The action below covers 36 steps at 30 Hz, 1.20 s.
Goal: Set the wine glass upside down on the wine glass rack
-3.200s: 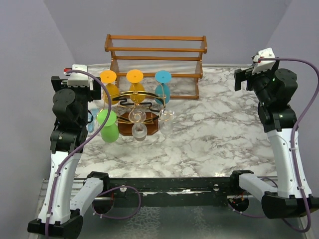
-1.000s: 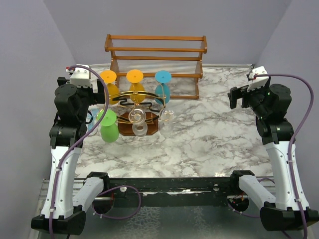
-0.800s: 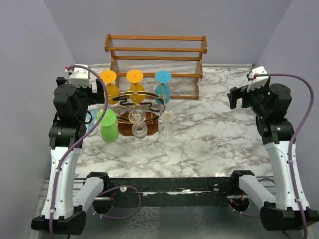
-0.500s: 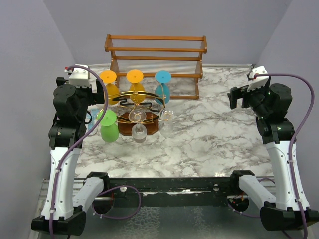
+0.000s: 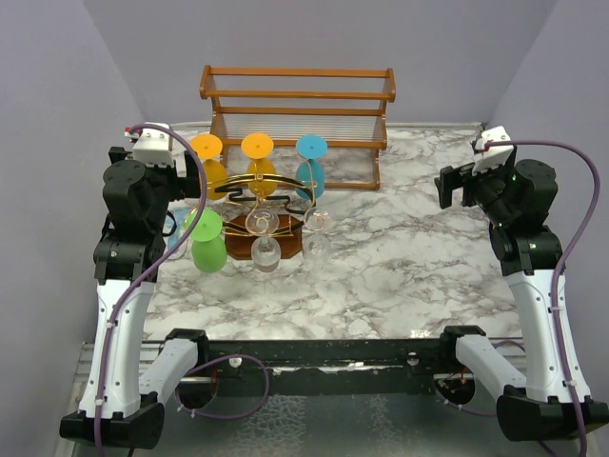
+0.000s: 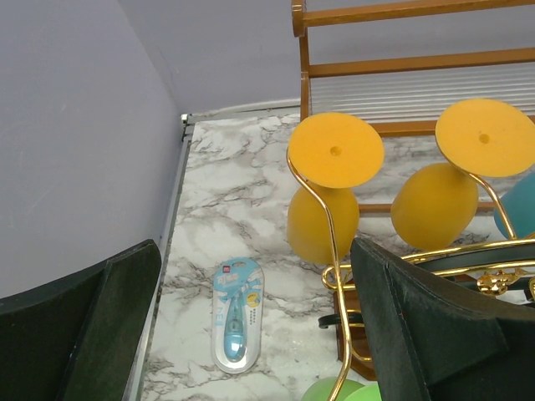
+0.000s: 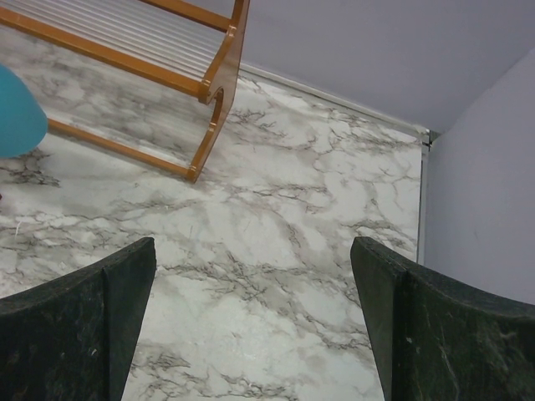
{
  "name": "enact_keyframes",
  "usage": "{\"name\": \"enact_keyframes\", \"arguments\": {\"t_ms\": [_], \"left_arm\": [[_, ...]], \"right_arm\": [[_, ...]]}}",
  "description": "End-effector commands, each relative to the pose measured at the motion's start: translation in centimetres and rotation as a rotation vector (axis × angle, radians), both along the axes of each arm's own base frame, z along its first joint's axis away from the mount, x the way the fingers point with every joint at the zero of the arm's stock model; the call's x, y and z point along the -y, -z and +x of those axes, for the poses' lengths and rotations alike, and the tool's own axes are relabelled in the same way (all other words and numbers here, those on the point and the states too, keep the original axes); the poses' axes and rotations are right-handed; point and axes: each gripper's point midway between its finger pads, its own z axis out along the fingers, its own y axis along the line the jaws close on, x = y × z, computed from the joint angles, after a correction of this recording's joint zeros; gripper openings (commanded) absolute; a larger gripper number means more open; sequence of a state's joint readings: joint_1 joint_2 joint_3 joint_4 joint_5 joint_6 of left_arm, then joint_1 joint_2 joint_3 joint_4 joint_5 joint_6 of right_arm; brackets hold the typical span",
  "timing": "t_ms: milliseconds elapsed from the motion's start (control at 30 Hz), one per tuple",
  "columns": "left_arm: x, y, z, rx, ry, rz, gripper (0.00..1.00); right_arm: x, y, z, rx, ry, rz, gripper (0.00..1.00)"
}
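The wine glass rack [image 5: 269, 195] is gold and black wire on a dark brown base [image 5: 290, 243]. Several glasses hang on it upside down: two orange [image 5: 206, 157], one teal [image 5: 310, 162], one green [image 5: 205, 240] and two clear [image 5: 265, 225]. My left gripper [image 5: 187, 181] is open and empty, just left of the rack. In the left wrist view the left gripper [image 6: 255, 251] faces the orange glasses [image 6: 333, 188], the gold wire [image 6: 334, 276] and the green glass [image 6: 338, 391]. My right gripper [image 5: 450, 186] is open and empty at the far right, over bare marble [image 7: 251, 246].
A two-tier orange-brown wooden shelf [image 5: 297, 114] stands behind the rack; its end shows in the right wrist view [image 7: 213, 75]. A blue packaged item [image 6: 236, 313] lies on the marble left of the rack, near the table's left edge [image 6: 163, 276].
Since 3.2 s ago the left wrist has dropped a little and the right wrist has dropped and come nearer. Over the last second nothing has visibly moved.
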<state>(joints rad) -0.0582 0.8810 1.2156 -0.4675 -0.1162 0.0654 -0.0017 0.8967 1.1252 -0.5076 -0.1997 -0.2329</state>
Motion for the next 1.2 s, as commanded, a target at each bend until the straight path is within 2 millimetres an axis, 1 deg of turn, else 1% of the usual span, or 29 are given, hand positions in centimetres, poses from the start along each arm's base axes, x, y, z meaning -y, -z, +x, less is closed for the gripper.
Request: {"name": "enact_keyframes", "arguments": {"t_ms": [0, 300, 400, 533, 1033, 1167], "left_arm": [[0.20, -1.15, -0.17, 0.028, 0.013, -0.015, 0.99], [0.07, -1.46, -0.47, 0.042, 0.008, -0.011, 0.99], [-0.15, -1.89, -0.86, 0.055, -0.002, -0.006, 0.99], [-0.19, -1.69, -0.76, 0.050, -0.004, -0.004, 0.99], [-0.08, -1.52, -0.70, 0.046, 0.002, -0.005, 0.99], [-0.12, -1.74, -0.76, 0.050, 0.000, -0.005, 0.99]], "right_arm": [[-0.01, -1.13, -0.22, 0.029, -0.007, -0.004, 1.00], [-0.01, -0.79, -0.26, 0.029, -0.011, -0.008, 0.99], [0.13, -0.84, -0.38, 0.032, -0.007, -0.008, 0.99], [0.25, -1.20, -0.58, 0.040, -0.002, -0.008, 1.00], [-0.19, -1.12, -0.64, 0.034, -0.027, -0.004, 1.00], [-0.01, -1.13, -0.63, 0.035, -0.018, -0.009, 1.00]]}}
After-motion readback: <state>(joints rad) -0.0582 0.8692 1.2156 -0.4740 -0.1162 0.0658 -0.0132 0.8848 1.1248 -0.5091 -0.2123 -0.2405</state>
